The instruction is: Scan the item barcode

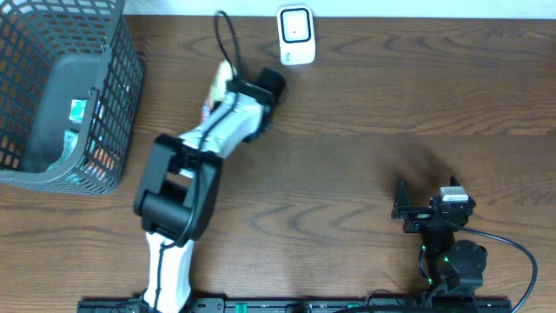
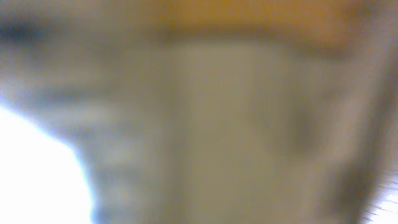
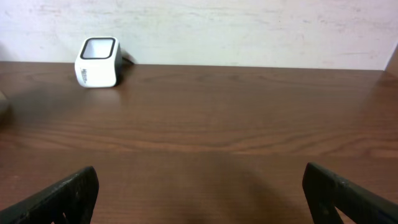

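Note:
The item is a pale packet with yellow and pink print, lying at the back of the table left of centre. My left gripper is on it and shut on it. The left wrist view is filled by a blur of beige and orange, the item pressed close to the lens. The white barcode scanner stands at the far edge, to the right of the item and apart from it; the scanner also shows in the right wrist view. My right gripper rests open near the front right, with nothing between its fingers.
A dark grey wire basket with several packaged goods inside fills the back left corner, close to the left arm's elbow. A black cable loops above the left wrist. Bare wooden table lies between the two arms.

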`<state>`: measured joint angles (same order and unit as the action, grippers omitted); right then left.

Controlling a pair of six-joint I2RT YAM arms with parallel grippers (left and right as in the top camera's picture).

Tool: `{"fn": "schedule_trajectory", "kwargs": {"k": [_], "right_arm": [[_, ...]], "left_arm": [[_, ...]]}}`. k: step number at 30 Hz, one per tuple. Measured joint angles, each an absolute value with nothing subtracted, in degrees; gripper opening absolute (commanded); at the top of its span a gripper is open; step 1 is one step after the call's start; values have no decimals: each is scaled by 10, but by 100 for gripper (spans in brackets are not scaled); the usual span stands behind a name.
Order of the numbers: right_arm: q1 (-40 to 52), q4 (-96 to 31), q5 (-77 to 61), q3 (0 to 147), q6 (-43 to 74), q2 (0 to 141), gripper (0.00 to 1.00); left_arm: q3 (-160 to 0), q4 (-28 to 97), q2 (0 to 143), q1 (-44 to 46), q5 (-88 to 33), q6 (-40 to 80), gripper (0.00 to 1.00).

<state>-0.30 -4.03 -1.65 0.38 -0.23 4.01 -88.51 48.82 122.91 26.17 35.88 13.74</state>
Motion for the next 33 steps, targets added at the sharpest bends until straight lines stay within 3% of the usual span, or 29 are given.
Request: {"fn": "schedule_trajectory", "kwargs": {"k": [4,6,12,17,24,33], "right_arm": [[-3,-40,-17,4,-2,40,99],[-3,-40,-17,4,-2,40,99],[-3,-40,-17,4,-2,40,99],[-3,-40,-17,4,-2,40,99],[-3,-40,-17,4,-2,40,99],[-3,-41,-17,4,-2,40,99]], "left_arm": [[-885,475,1231,304,325,165,40],[-886,475,1231,328,308,173,47],[-917,509,1221,379,268,182,49],[-971,504,1141,370,201,182,49],[-1004,514,1019,247,179,176,49],[-954,539,1101,146,105,176,49]]}}
